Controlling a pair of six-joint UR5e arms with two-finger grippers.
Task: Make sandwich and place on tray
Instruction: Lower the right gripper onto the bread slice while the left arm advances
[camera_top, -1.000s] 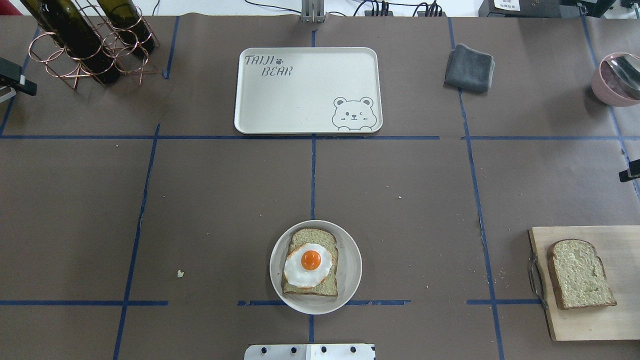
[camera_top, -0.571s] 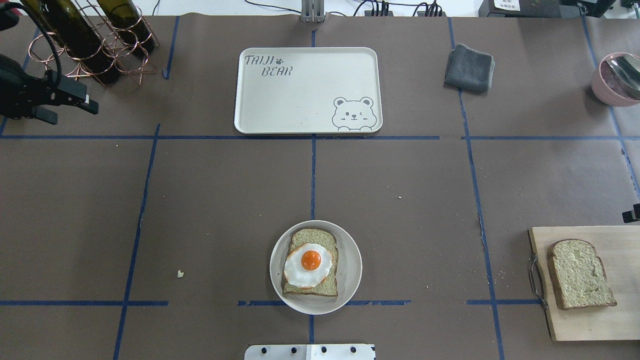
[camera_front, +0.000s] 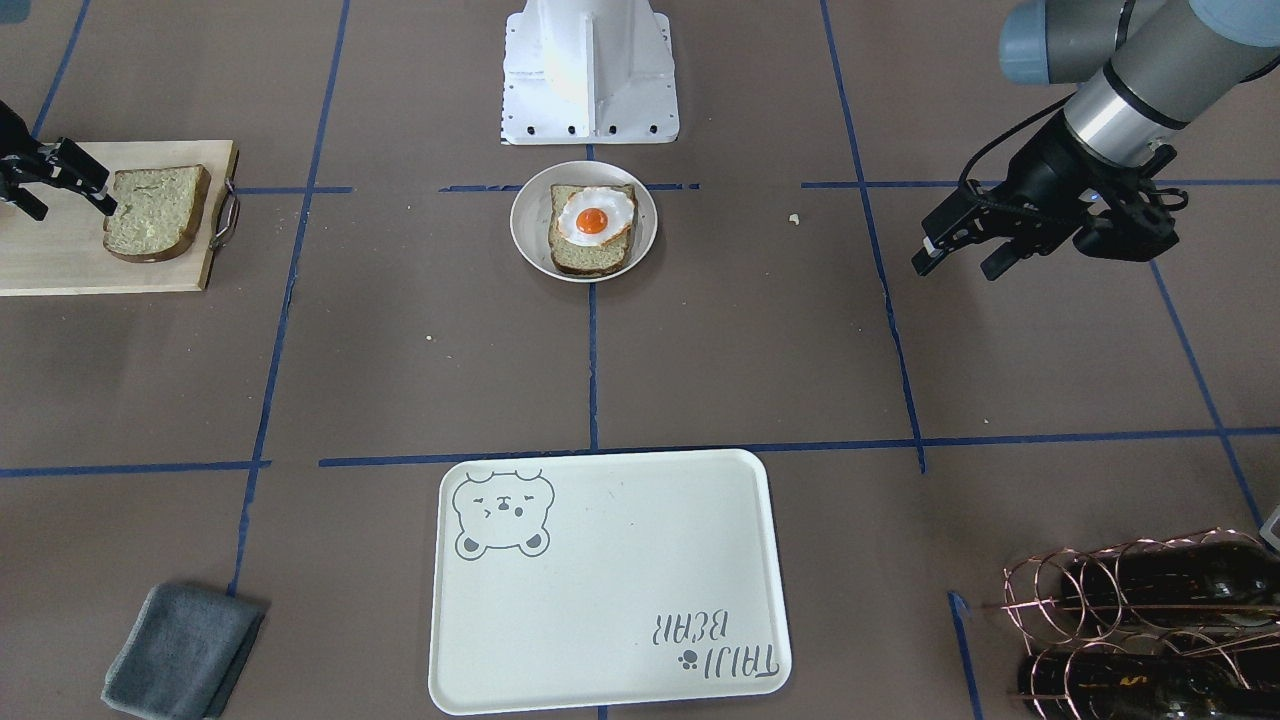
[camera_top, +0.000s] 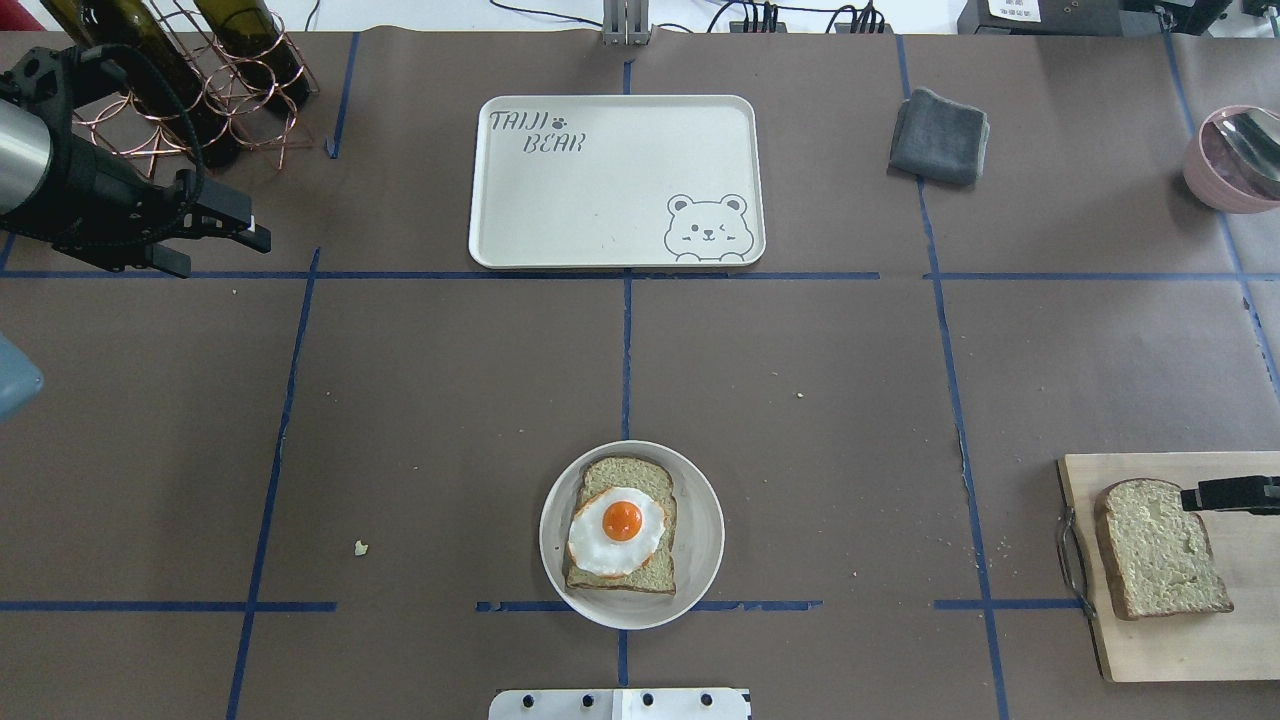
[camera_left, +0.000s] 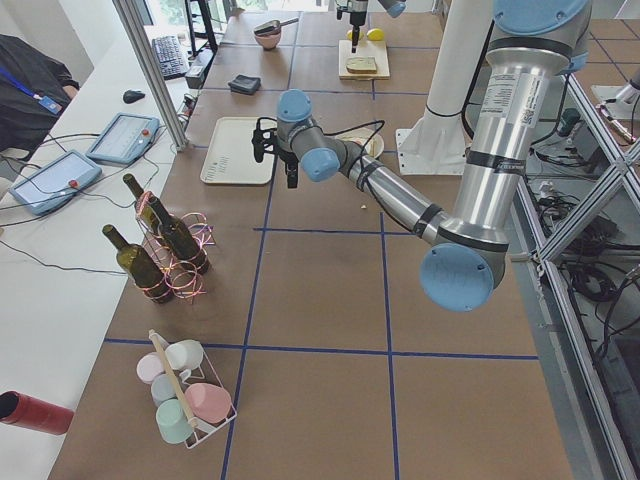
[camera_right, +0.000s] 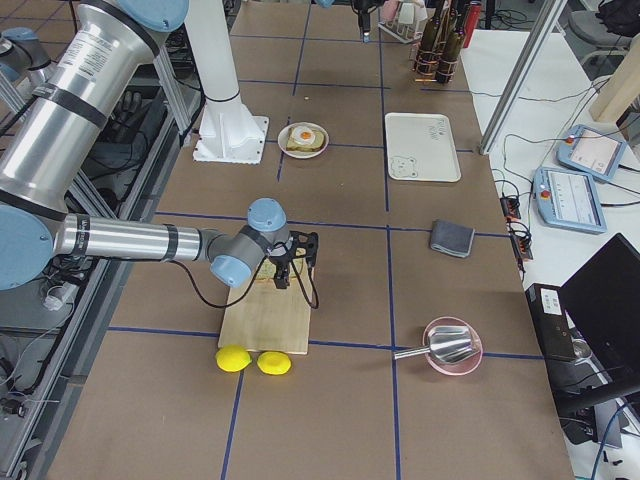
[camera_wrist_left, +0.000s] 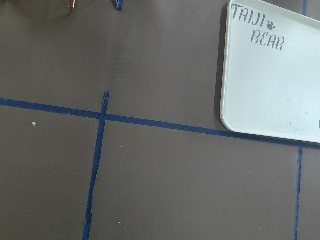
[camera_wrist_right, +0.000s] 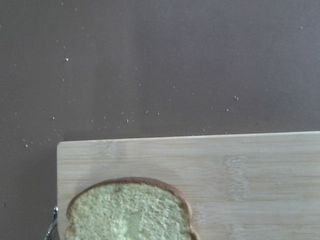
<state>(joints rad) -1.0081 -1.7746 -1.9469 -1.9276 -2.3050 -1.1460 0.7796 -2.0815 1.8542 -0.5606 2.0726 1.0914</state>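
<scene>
**Sandwich half built, tray not yet served**

The open-faced half of the sandwich sits on a small round plate near the robot's base: a lower slice of bread with a fried egg laid on top. The second slice lies flat on the wooden cutting board at the robot's right, well apart from the plate. The right gripper hangs over that board just beside the slice, its fingers spread and nothing between them; whether a fingertip touches the crust cannot be told. The left gripper is parted as well and carries nothing, poised above bare table nearer the robot than the wine rack. The tray lies across the table from the plate and holds no food. By this evidence, the filling is done. Left to do: fetch the second slice, cap the egg, and carry the finished sandwich over to the tray.
</scene>
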